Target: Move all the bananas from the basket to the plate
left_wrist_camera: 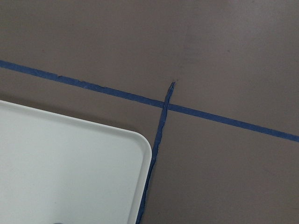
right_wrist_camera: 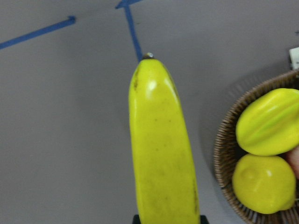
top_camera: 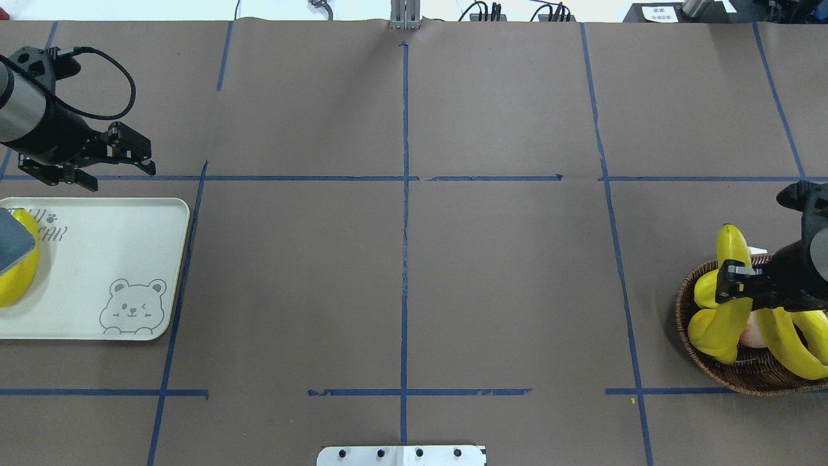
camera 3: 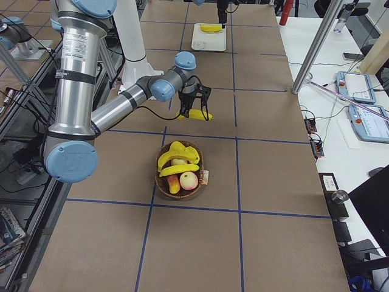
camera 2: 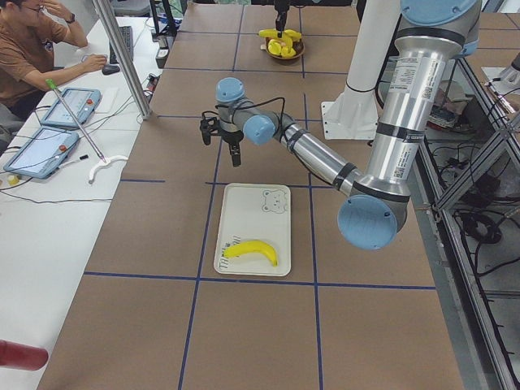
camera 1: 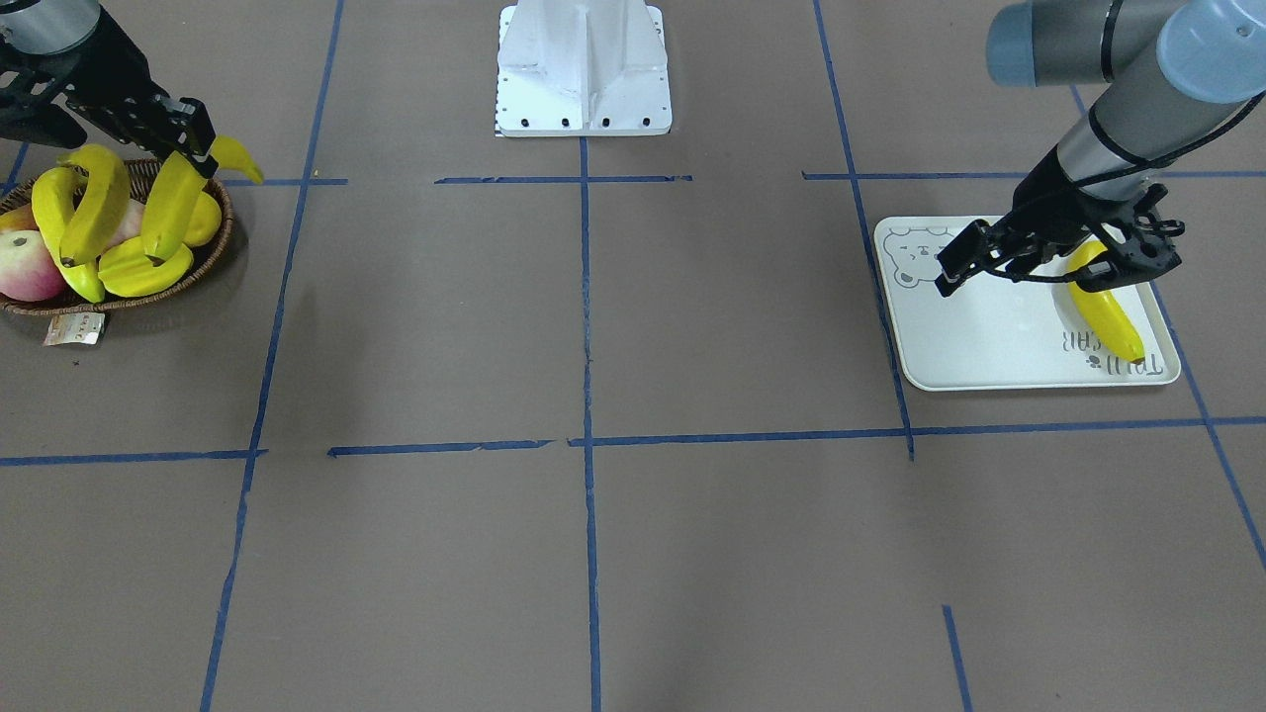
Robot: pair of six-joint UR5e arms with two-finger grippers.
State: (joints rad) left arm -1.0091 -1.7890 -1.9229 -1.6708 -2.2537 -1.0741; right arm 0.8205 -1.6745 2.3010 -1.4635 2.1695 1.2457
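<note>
My right gripper (camera 1: 193,148) is shut on a yellow banana (camera 1: 176,208) and holds it up over the far rim of the wicker basket (camera 1: 223,242). The wrist view shows this banana (right_wrist_camera: 161,154) hanging over bare table beside the basket. Two more bananas (camera 1: 94,213) lie in the basket. One banana (camera 1: 1106,311) lies on the mint-white bear-print plate (camera 1: 989,336). My left gripper (top_camera: 143,158) is open and empty, above the table just past the plate's (top_camera: 97,259) far corner.
The basket also holds a ridged starfruit (right_wrist_camera: 268,121), a lemon (right_wrist_camera: 261,184) and a red-pink apple (camera 1: 30,267). A paper tag (camera 1: 74,329) hangs off its rim. Blue tape lines cross the brown table. The white robot base (camera 1: 584,69) stands at mid-table edge.
</note>
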